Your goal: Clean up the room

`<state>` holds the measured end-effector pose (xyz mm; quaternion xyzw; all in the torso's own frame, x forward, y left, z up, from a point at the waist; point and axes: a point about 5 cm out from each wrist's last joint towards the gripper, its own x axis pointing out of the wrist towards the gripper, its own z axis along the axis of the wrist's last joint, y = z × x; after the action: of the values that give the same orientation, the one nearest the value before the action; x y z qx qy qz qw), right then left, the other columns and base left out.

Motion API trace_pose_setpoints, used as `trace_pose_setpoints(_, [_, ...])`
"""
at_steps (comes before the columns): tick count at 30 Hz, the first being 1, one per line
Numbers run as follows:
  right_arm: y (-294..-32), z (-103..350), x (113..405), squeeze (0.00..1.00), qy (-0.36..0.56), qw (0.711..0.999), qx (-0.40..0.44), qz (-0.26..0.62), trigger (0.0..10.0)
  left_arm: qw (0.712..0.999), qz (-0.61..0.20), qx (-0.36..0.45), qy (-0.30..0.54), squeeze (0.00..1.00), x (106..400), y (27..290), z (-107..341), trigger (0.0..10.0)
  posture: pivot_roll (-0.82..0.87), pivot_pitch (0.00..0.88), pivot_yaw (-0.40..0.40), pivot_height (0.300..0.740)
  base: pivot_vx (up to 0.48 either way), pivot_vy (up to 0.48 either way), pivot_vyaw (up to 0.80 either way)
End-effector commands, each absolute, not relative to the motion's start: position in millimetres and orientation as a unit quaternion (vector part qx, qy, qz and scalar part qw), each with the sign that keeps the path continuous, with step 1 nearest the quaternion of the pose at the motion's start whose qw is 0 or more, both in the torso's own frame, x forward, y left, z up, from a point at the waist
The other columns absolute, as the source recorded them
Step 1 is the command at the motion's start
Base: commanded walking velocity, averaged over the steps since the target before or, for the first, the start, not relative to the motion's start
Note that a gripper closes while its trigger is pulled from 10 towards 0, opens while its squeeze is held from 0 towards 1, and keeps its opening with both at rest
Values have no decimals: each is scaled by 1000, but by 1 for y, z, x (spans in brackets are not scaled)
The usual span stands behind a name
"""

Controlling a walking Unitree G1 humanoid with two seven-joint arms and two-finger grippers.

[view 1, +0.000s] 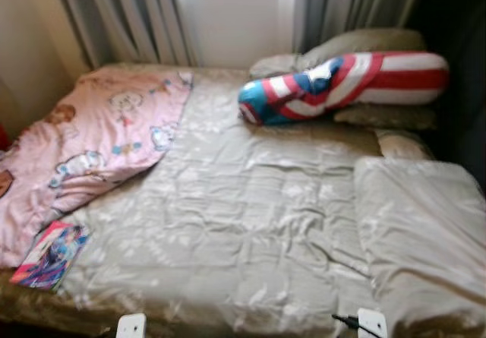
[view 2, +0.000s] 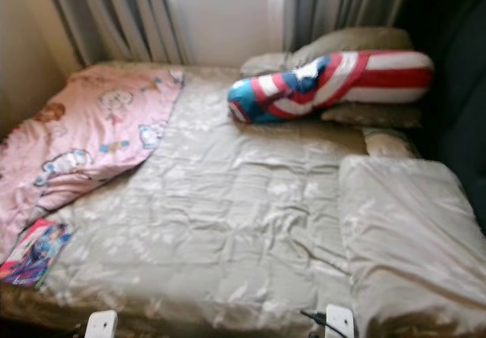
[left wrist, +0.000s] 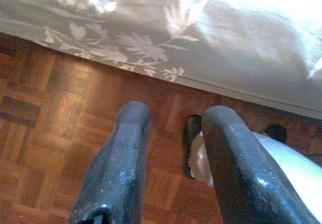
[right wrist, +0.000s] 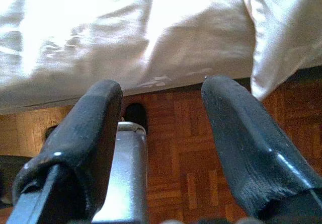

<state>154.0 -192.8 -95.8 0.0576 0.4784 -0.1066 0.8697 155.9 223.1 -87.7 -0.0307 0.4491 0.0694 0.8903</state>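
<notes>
Beige-grey quilted bedspread (view 1: 250, 216) is spread over most of the head-cam frame, w/ a faint floral print along its hanging edge. Pink cartoon-print blanket (view 1: 91, 140) is draped across the upper left to mid left, overlapping the bedspread. Pale pillow (view 1: 418, 224) is laid at lower right. Red, white & blue striped bolster (view 1: 342, 83) is propped at upper right against beige cushions (view 1: 364, 42), w/ grey curtains (view 1: 137, 11) along the top. Colourful book (view 1: 49, 254) is seen at lower left, touching the pink blanket's edge, near the bed's front edge. Parquet floor (left wrist: 60, 123) is shown in both wrist views below the bed edge. Left gripper (left wrist: 173, 133) is held over the floor, fingers moderately apart, nothing between them. Right gripper (right wrist: 161, 118) is likewise spread wide & empty, beside the bed edge.
</notes>
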Motion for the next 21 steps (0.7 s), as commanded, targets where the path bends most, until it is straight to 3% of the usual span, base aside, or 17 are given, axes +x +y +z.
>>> trace_pose_setpoints(1, [-188, -96, 155, 0, 480, 870, 58, -98, 10000, 887, 72, -24, 456, 0, 151, 228, -89, 10000, -26, 0, 24, 740, 0, 379, 0])
trace_pose_setpoints(10, [-186, -96, 156, 0, 479, 871, 58, -95, 10000, 887, 73, -25, 455, 0, 152, 229, -88, 10000, -20, 0, 22, 740, 0, 84, 0])
trace_pose_setpoints(21, [-186, -96, 155, 0, 482, 870, 56, -91, 10000, 887, 74, -26, 455, 0, 152, 229, -88, 10000, -16, 0, 23, 740, 0, 379, 0])
